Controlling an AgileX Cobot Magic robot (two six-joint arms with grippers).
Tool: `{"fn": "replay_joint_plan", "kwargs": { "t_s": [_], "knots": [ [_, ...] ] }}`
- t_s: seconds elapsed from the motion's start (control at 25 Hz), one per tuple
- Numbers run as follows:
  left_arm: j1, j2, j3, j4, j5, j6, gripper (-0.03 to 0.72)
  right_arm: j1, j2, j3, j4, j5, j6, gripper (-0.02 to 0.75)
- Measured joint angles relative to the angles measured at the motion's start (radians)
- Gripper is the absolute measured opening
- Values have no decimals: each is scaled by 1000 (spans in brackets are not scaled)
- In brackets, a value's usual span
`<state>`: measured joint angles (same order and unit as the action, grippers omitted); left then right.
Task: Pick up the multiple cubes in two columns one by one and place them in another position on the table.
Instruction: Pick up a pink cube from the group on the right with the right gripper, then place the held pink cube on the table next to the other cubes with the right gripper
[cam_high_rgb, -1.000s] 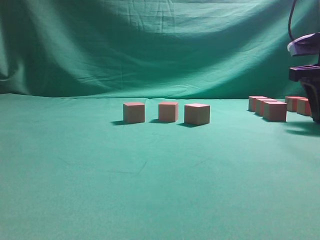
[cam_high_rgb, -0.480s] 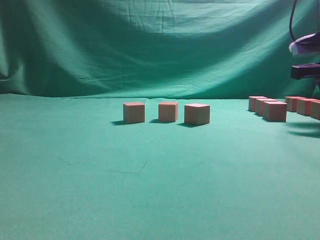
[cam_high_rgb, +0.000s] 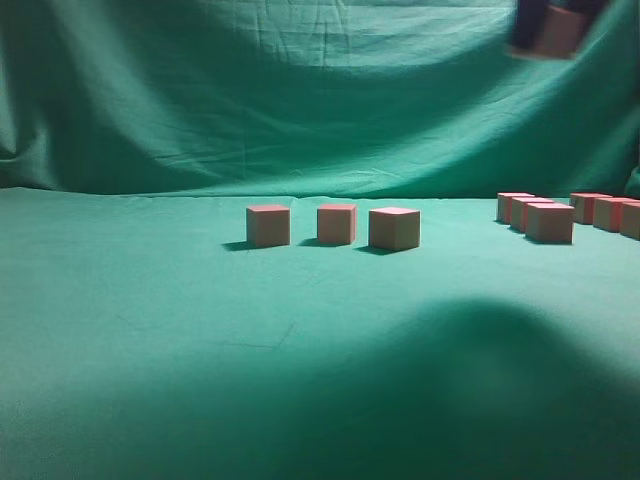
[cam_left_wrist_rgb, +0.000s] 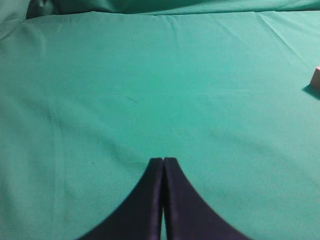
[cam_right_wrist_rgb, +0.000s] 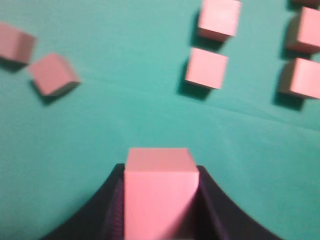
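My right gripper (cam_high_rgb: 548, 28) hangs high at the top right of the exterior view, shut on a salmon cube (cam_high_rgb: 558, 30). The right wrist view shows that held cube (cam_right_wrist_rgb: 159, 192) filling the gap between the dark fingers (cam_right_wrist_rgb: 210, 200), well above the green table (cam_right_wrist_rgb: 125, 120). Under it stand two columns of cubes (cam_right_wrist_rgb: 206, 67) (cam_right_wrist_rgb: 300, 77), seen from above as a left column (cam_high_rgb: 549, 221) and a right one (cam_high_rgb: 590, 207). Three cubes (cam_high_rgb: 337, 223) form a row at mid-table. My left gripper (cam_left_wrist_rgb: 163, 161) is shut and empty over bare cloth.
An upright green cloth (cam_high_rgb: 300, 100) with folds closes the back. A broad shadow (cam_high_rgb: 500, 380) covers the table's front right. Two loose cubes (cam_right_wrist_rgb: 52, 74) lie left of the columns in the right wrist view. A cube's edge (cam_left_wrist_rgb: 316, 77) shows at the left wrist view's right border.
My right gripper shut on a cube at the far right column, lifted it high and moved left. A large shadow has spread over the front of the table.
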<state>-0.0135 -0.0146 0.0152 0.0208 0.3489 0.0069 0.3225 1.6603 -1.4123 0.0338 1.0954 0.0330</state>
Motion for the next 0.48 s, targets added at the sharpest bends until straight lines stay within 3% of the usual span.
{"fn": "replay_joint_plan", "kwargs": {
  "t_s": [0.28, 0.48],
  "knots": [
    [0, 0, 0, 0, 0, 0, 0, 370, 13, -8, 11, -45, -78, 259],
    [0, 0, 0, 0, 0, 0, 0, 524, 104, -45, 5, -71, -147, 259]
  ]
}}
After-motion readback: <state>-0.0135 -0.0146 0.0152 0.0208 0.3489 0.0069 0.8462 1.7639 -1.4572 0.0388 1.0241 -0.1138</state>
